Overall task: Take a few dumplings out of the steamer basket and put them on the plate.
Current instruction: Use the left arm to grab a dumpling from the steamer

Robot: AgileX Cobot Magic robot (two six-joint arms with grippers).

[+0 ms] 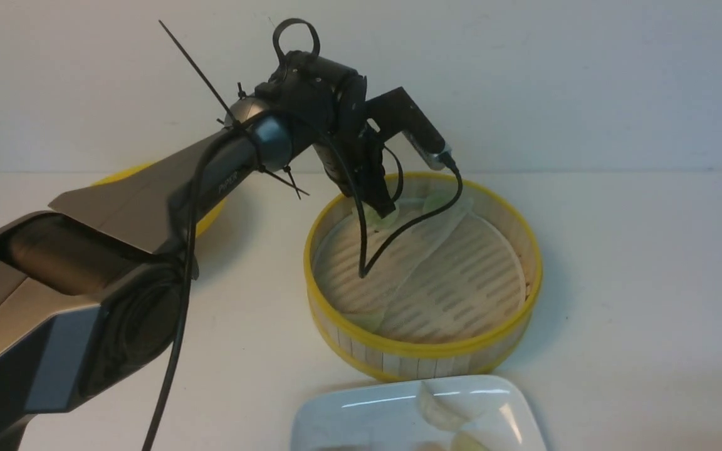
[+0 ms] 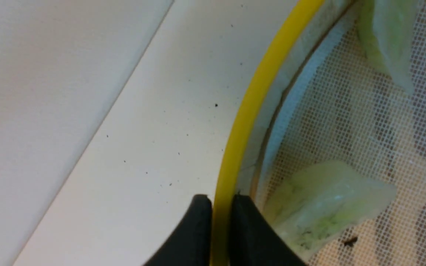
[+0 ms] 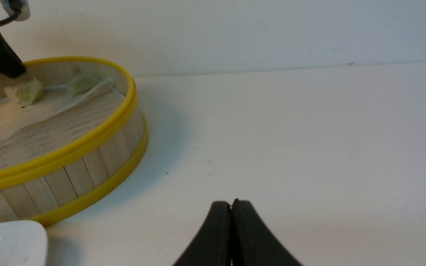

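Observation:
The round bamboo steamer basket (image 1: 425, 351) stands mid-table with a rumpled white liner. One greenish dumpling (image 1: 381, 219) lies at its far-left wall, another (image 1: 439, 202) at the back, a third (image 1: 361, 321) by the near wall. My left gripper (image 1: 386, 207) straddles the basket's yellow rim (image 2: 250, 103), one finger outside and one inside, shut on it; the dumpling (image 2: 327, 203) lies beside the inner finger, not between them. The white plate (image 1: 361, 413) at the front edge holds dumplings (image 1: 439, 410). My right gripper (image 3: 231, 202) is shut and empty over bare table, right of the basket (image 3: 87, 140).
A flat yellow-rimmed lid (image 1: 210, 219) lies behind the left arm at the back left. A black cable (image 1: 364, 269) from the left wrist dangles into the basket. The pale wall stands close behind the basket. The plate's corner (image 3: 9, 240) shows near the basket's front.

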